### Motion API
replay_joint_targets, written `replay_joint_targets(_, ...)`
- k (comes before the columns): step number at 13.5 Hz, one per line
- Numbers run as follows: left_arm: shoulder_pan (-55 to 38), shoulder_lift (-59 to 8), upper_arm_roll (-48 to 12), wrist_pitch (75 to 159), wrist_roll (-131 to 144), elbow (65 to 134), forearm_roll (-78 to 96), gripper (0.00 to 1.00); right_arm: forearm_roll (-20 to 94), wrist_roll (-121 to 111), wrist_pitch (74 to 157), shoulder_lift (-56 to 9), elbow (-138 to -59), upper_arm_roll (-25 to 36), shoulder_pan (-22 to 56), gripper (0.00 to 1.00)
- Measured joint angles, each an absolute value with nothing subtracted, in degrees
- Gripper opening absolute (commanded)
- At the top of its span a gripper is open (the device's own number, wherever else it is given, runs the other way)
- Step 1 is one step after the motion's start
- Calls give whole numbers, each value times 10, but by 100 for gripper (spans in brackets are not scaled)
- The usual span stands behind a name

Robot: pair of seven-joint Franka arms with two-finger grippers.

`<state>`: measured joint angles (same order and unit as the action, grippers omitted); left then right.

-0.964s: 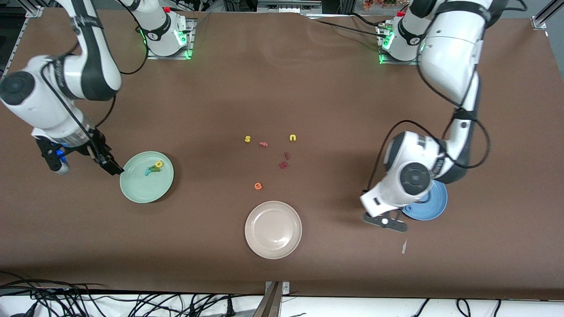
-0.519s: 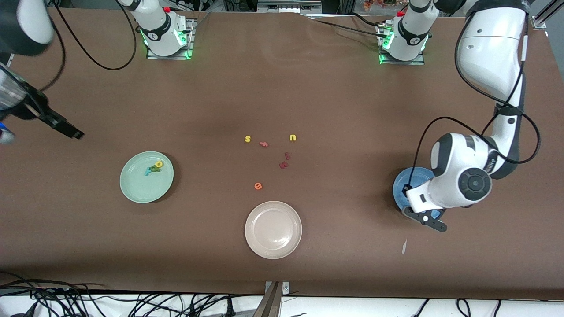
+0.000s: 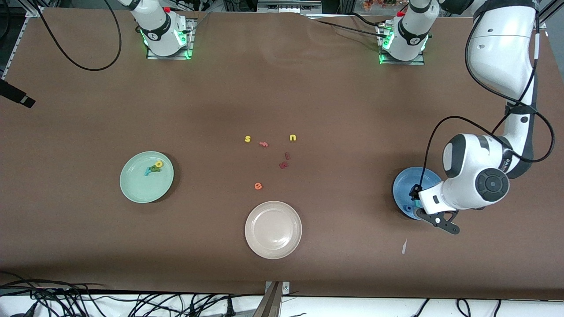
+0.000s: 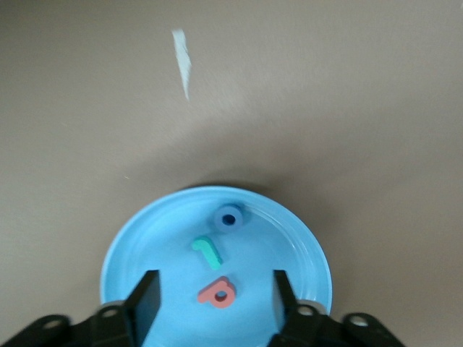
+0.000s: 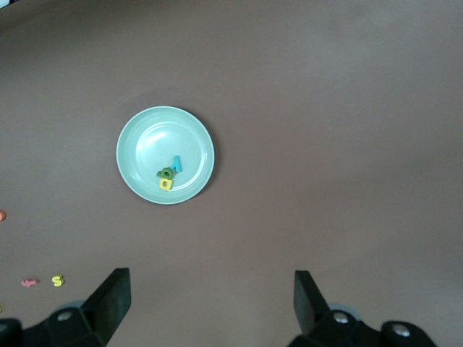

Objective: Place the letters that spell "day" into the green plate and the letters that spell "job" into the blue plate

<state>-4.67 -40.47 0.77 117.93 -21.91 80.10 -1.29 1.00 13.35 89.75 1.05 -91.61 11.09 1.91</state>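
The blue plate [image 3: 407, 185] lies near the left arm's end of the table, partly under the left hand. In it are a blue o [image 4: 229, 219], a teal j [image 4: 208, 251] and a pinkish-red b [image 4: 218, 293]. My left gripper [image 4: 215, 282] hangs open just above this blue plate [image 4: 137, 242], with the b lying free between its fingers. The green plate [image 3: 146, 177] holds a teal y [image 5: 176, 163], a green a [image 5: 167, 173] and a yellow d [image 5: 166, 183] close together. My right gripper [image 5: 210, 278] is open and empty, high above the table beside the green plate [image 5: 141, 137]. Only one of its fingers [image 3: 18, 98] shows in the front view.
A beige plate [image 3: 273, 229] sits nearest the front camera. Mid-table lie a yellow s [image 3: 247, 139], a yellow u [image 3: 292, 138], a pink letter [image 3: 263, 143], two dark red letters [image 3: 287, 155] [image 3: 283, 165] and an orange e [image 3: 258, 186]. A white scrap [image 3: 404, 246] lies near the blue plate.
The right arm has risen from beside the green plate and swung out past the table's edge. The left hand has shifted toward its own end of the table, coming from beside the blue plate to over it.
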Motion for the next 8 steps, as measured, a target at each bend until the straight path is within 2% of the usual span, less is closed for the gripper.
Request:
replay_joint_targets(3,-25,-388,12,1135,-219,764,-13,100,10,120,891,-10,-895,102,48,100)
replay_joint_targets(8,19,-348,12,1059,-221,724,5,100,10,33,881,-24,-908,94,63,100)
